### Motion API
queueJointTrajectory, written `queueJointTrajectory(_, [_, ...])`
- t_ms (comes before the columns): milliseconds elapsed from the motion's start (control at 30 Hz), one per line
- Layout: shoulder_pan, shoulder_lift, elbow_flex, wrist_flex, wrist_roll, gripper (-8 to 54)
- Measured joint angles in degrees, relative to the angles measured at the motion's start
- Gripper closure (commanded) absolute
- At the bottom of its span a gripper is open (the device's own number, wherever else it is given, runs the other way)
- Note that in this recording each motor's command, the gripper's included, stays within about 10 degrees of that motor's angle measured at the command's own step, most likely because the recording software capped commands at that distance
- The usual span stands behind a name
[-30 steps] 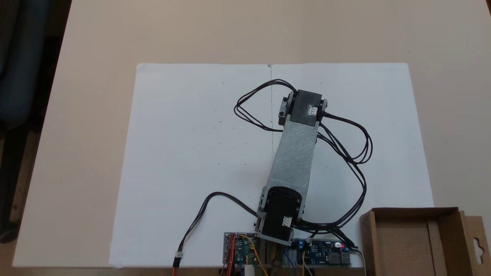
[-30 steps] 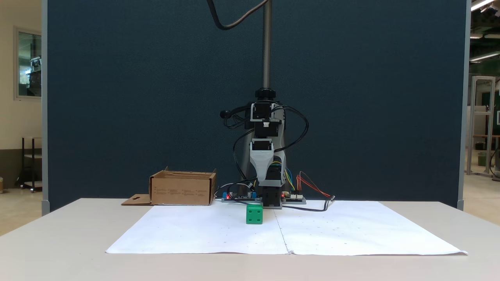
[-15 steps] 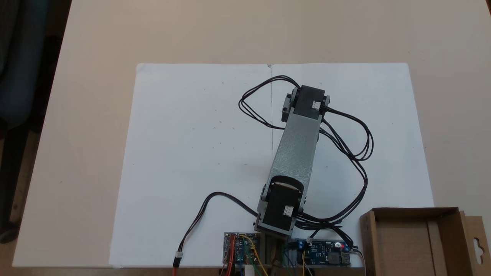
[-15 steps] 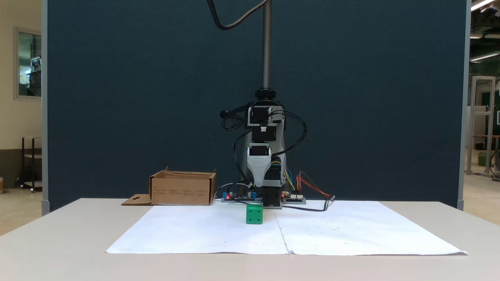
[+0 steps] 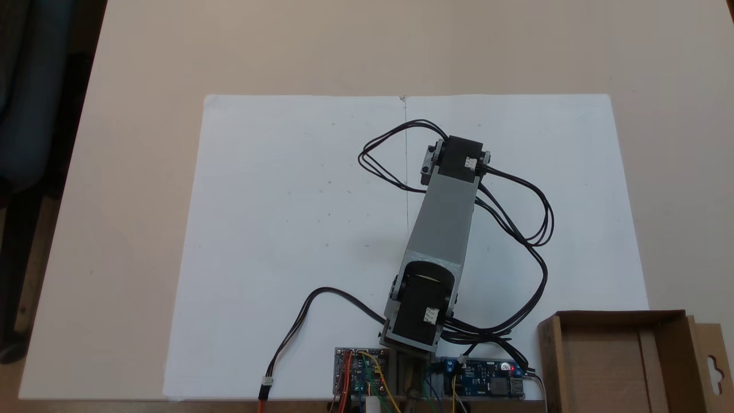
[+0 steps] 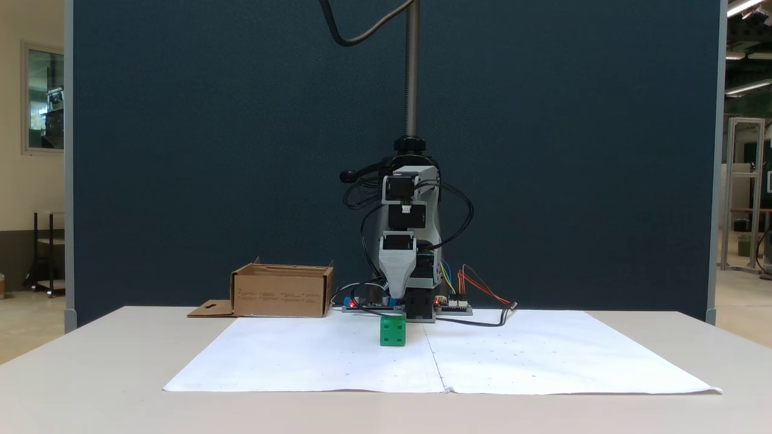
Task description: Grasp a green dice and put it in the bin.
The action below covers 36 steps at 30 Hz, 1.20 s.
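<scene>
The green dice (image 6: 392, 331) is a small bright green cube standing on the white paper, just left of the paper's middle seam. My gripper (image 6: 395, 294) hangs point-down a short way above and behind it, a grey tapered jaw facing the camera. Its jaws line up one behind the other, so how far apart they stand is hidden. From above, my grey arm link (image 5: 444, 223) stretches over the paper near the seam. The bin (image 6: 282, 295) is a shallow brown cardboard box beside my base, seen from above at the lower right (image 5: 547, 355), with nothing visible inside.
Circuit boards (image 5: 484, 384) and loose black cables (image 5: 533, 229) lie around my base at the paper's near edge. The bin's flap with a hang-hole (image 5: 714, 367) sticks out to its side. A dark partition (image 6: 181, 150) stands behind the table.
My gripper has come down closer to the dice and drifted slightly left in the front view. The dice and the bin have not moved.
</scene>
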State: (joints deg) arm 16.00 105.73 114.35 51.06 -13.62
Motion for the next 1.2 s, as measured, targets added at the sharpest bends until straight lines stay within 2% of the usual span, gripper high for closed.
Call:
queueJointTrajectory(433, [0.0,0.8,6.5,-3.7,0.4,1.7])
queueJointTrajectory(1200, [0.0,0.7,6.6,-6.7,1.2,1.8])
